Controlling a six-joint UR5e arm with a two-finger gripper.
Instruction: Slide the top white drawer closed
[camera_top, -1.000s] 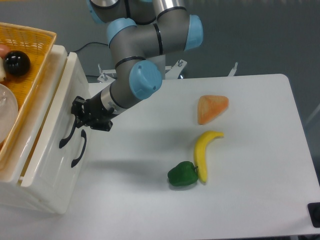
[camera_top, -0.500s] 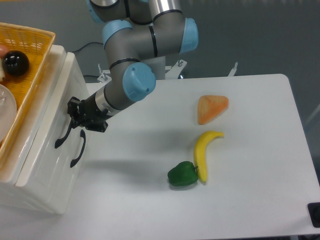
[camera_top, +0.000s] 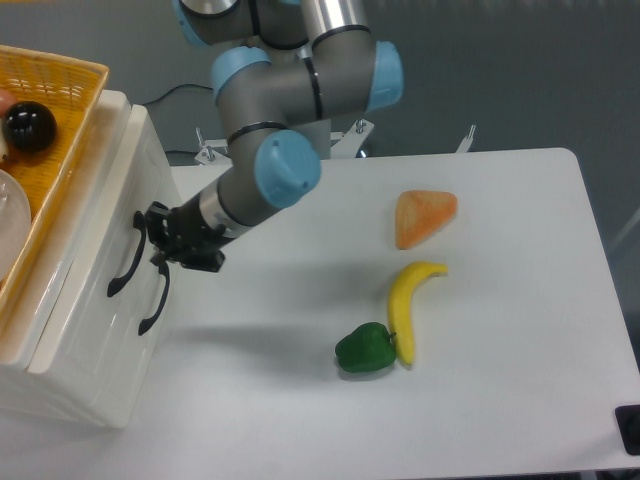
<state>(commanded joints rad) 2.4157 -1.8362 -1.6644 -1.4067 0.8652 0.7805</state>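
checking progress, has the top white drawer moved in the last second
Yes. The top white drawer has slid left into the cabinet; its handle now sits farther from the green pepper.

No readable text, label or number seems visible anywhere.

Gripper (camera_top: 160, 243) fingertips are merging with the black handles; jaw opening is not reading out. Orange woven basket (camera_top: 62, 120) is running off the left edge, contents partly cropped. Cabinet's left side is lying out of frame. Dark object (camera_top: 630, 428) is being clipped at the right edge.
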